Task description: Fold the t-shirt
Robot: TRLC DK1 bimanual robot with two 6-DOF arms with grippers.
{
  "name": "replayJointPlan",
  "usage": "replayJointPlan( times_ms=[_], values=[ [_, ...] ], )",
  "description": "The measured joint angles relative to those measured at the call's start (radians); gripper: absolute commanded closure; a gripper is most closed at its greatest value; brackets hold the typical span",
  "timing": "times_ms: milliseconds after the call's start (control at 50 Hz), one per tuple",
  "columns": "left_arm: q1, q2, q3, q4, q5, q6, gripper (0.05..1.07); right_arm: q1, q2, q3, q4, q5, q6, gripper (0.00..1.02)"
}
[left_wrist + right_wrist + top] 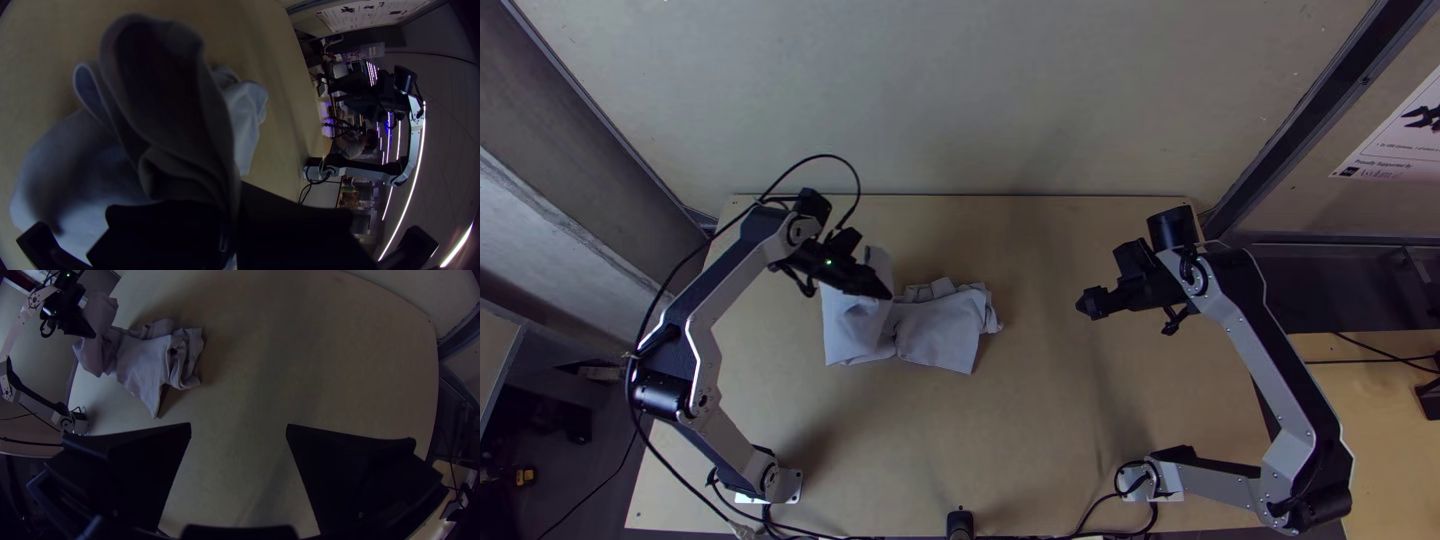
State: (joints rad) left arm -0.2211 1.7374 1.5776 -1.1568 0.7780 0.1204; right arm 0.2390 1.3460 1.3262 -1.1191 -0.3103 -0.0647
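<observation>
Left pincer [886, 295] clamps a raised bunch of t-shirt [940, 332] (right pincer [1083, 304] wide open, empty, well apart).

The left gripper [885, 293] is pinched together, the right gripper [1086, 303] parted wide

The left claw [882, 290] pinches the grey t-shirt [65, 165] between its black fingers [287, 227], a thick bunched fold rising beside them. More rumpled cloth lies on the wooden counter [272, 135]. Beyond stands the right arm [414, 122], with a printed poster [367, 15] and glowing strip lights [418, 175].
</observation>
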Motion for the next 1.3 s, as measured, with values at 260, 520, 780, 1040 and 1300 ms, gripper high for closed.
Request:
replayJointPlan(
  times_ms=[260,520,780,1040,1300],
  values=[
    [-0.095,0.067,0.089,0.037,0.001,-0.074,1.05,-0.018,-0.015,-0.012,-0.002,0.000,-0.011,0.15],
    [-0.151,0.120,0.118,0.072,0.000,-0.107,1.05,-0.054,-0.034,-0.028,-0.020,0.000,-0.018,0.15],
    [-0.218,0.192,0.195,0.103,0.000,-0.147,1.05,-0.072,-0.045,-0.044,-0.023,0.000,-0.022,0.14],
    [-0.265,0.286,0.298,0.114,0.007,-0.175,1.05,-0.090,-0.045,-0.044,-0.023,0.000,-0.022,0.14],
    [-0.304,0.360,0.339,0.135,0.008,-0.192,1.05,-0.092,-0.048,-0.044,-0.023,0.000,-0.022,0.14]
  ],
)
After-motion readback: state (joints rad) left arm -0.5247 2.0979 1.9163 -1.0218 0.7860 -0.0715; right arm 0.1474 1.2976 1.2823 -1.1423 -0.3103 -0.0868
